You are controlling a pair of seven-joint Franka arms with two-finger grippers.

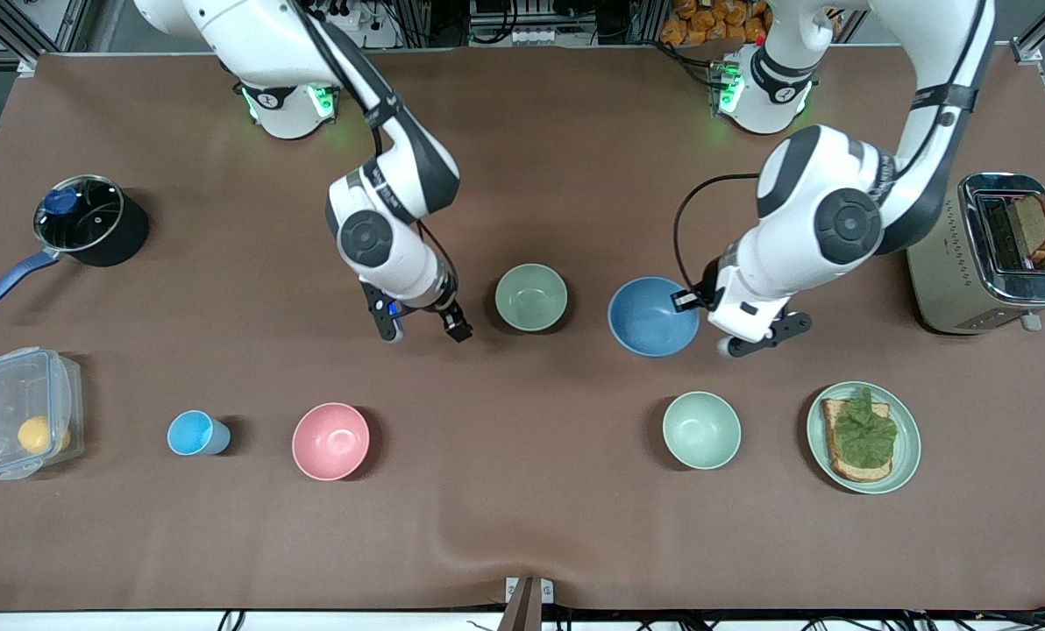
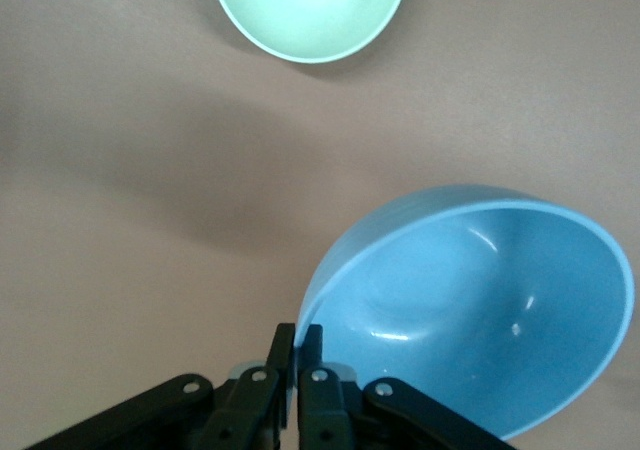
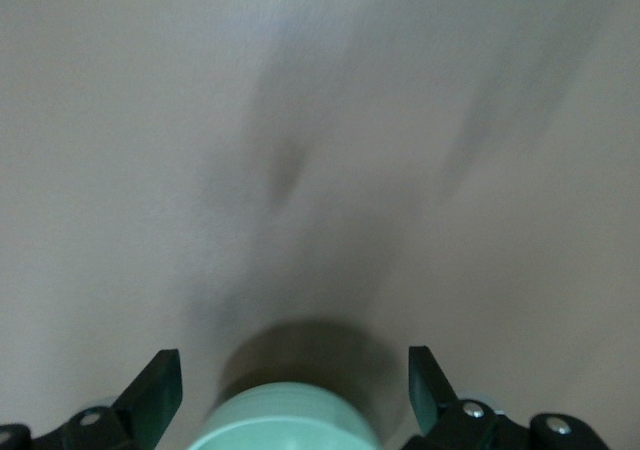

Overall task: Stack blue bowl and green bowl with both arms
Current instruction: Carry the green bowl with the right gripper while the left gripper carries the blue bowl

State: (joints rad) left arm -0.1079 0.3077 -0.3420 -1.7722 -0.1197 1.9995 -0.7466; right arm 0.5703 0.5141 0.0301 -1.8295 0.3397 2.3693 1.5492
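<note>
Left gripper (image 2: 297, 342): fingers pinched narrow on the rim of the blue bowl (image 1: 653, 316), at the edge toward the left arm's end of the table. In the left wrist view the bowl (image 2: 480, 310) sits tilted, with the mint bowl (image 2: 308, 10) well apart from it.

Right gripper (image 1: 426, 326): fingers spread wide, holding nothing. Green bowl (image 1: 531, 297) is on the table just beside it, toward the left arm's end, not touching; blue bowl next along.

A brown cloth (image 1: 522, 526) covers the whole table, lit evenly from above, with metal framing (image 1: 14, 26) and cables (image 1: 531, 22) along its robot-side edge.
</note>
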